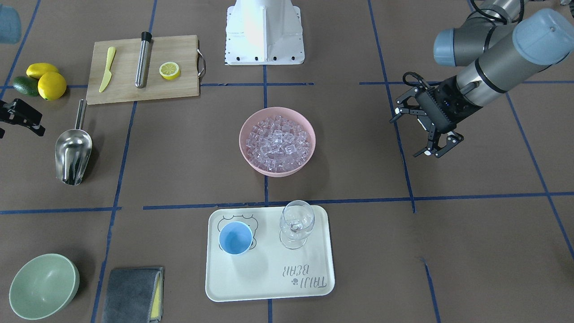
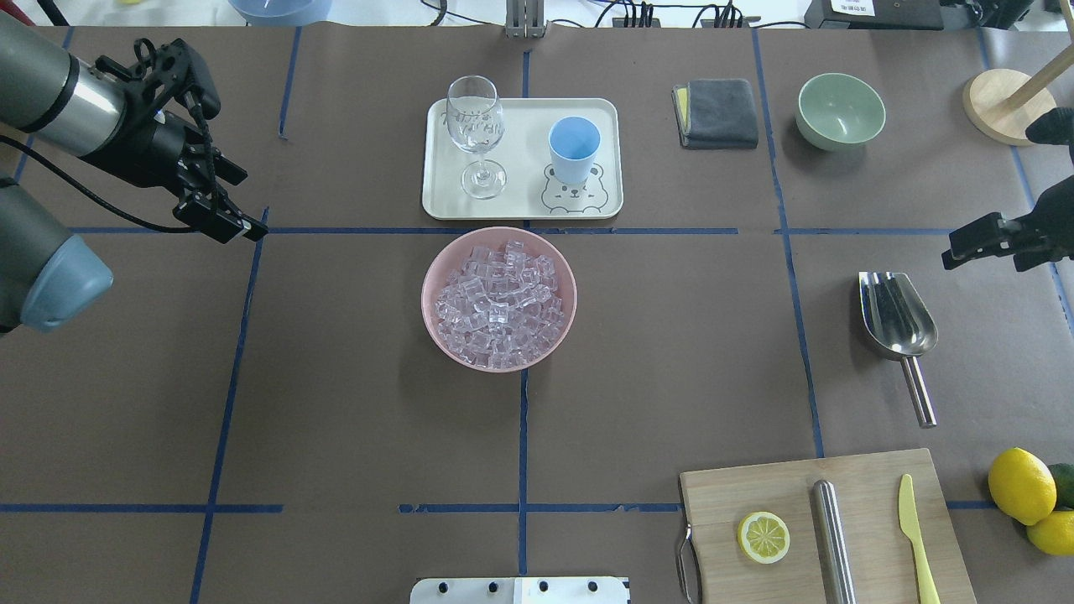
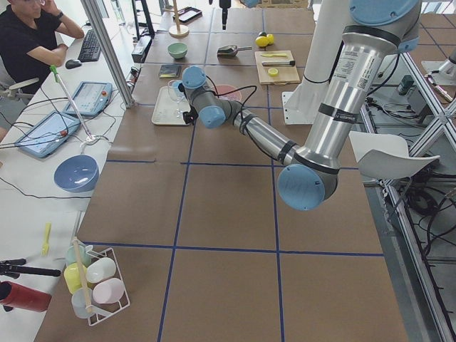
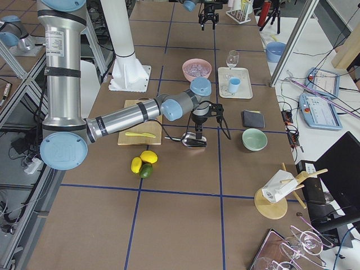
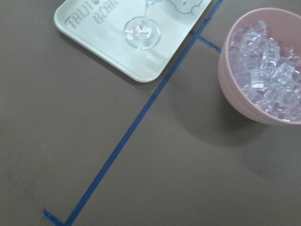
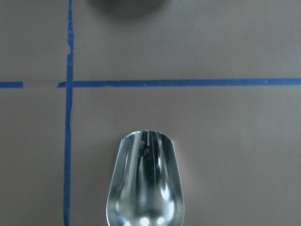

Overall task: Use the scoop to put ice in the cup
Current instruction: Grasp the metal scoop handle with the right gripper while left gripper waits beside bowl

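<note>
The ice (image 1: 280, 143) fills a pink bowl (image 1: 241, 141) at mid-table. On the bowl's far side from the robot lies a tray (image 1: 269, 282), near but not touching it. The blue cup (image 1: 235, 237) stands upright on the tray, with a wine glass (image 1: 296, 224) beside it.

The scoop (image 1: 74, 154) lies flat on the table well off to the bowl's right (the robot's right). Its trough faces up and its handle points back toward the robot.

The right gripper (image 1: 20, 117) hangs close to the scoop without holding it. Its jaws stand wide open.

The left gripper (image 1: 419, 134) hangs tilted above the table, well apart on the bowl's left. Its fingers are spread wide with nothing between them.
</note>
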